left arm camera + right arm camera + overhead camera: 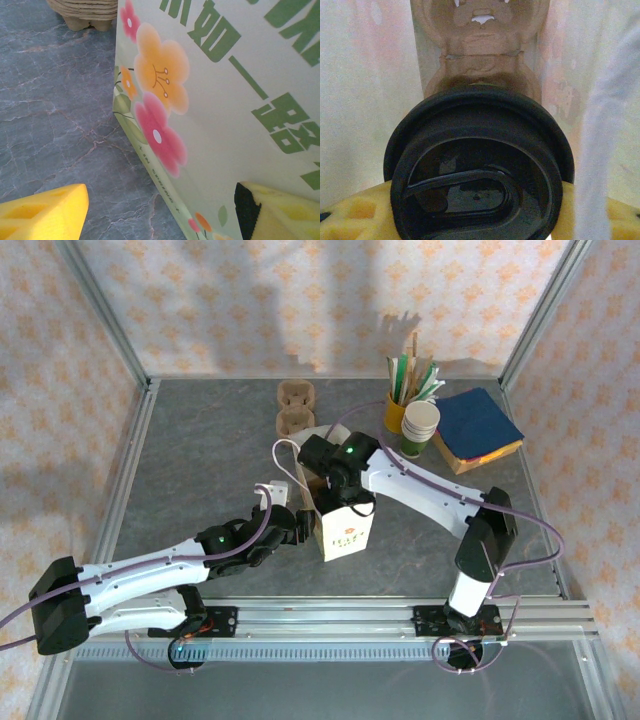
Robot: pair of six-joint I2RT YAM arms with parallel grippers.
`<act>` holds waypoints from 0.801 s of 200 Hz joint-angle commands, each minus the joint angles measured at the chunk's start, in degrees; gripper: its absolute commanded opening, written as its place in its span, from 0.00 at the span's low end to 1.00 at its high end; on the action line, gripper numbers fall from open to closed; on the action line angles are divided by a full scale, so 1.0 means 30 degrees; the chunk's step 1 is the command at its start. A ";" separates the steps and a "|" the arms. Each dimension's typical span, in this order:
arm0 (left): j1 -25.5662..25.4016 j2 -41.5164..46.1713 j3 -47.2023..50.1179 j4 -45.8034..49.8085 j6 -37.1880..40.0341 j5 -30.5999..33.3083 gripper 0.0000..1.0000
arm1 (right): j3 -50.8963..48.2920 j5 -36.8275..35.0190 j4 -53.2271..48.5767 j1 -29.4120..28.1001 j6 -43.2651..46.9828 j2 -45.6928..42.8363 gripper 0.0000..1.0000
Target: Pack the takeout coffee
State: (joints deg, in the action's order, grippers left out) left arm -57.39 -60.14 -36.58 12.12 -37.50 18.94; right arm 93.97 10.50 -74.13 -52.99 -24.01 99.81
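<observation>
The takeout coffee shows its round black lid (480, 170) from above in the right wrist view; the cup body is hidden under it. My right gripper (480, 222) is shut on it, a yellow finger (355, 215) at each side, and has it down inside the white paper bag (345, 532), over a brown pulp cup carrier (480, 55) at the bag's bottom. From above, the right gripper (335, 488) reaches into the bag's open top. My left gripper (160, 220) is open at the bag's (225, 100) left edge, with one finger against the flowered face and the other apart over the table.
Behind the bag stand a stack of brown cup carriers (294, 408), a yellow cup of sticks and straws (397, 410), a lidless stack of white-and-green cups (420, 427) and a pile of blue napkins (478, 425). A white bag handle (285, 455) loops beside the right gripper.
</observation>
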 commanded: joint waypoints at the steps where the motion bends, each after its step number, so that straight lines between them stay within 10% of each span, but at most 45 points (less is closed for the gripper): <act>1: -0.0191 0.0043 0.0034 -0.0254 -0.0099 0.0646 0.79 | 0.0201 -0.0204 -0.0159 -0.0131 -0.0167 0.0041 0.34; 160: -0.0196 -0.0227 -0.0162 -0.0217 -0.0074 0.0623 0.79 | -0.0854 -0.0234 0.0392 -0.0125 0.0027 0.0158 0.34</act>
State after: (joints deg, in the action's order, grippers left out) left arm -57.39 -60.16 -36.58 12.12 -37.50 18.94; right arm 92.14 10.50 -72.82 -52.99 -23.97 99.92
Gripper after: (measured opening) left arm 0.789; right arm 0.606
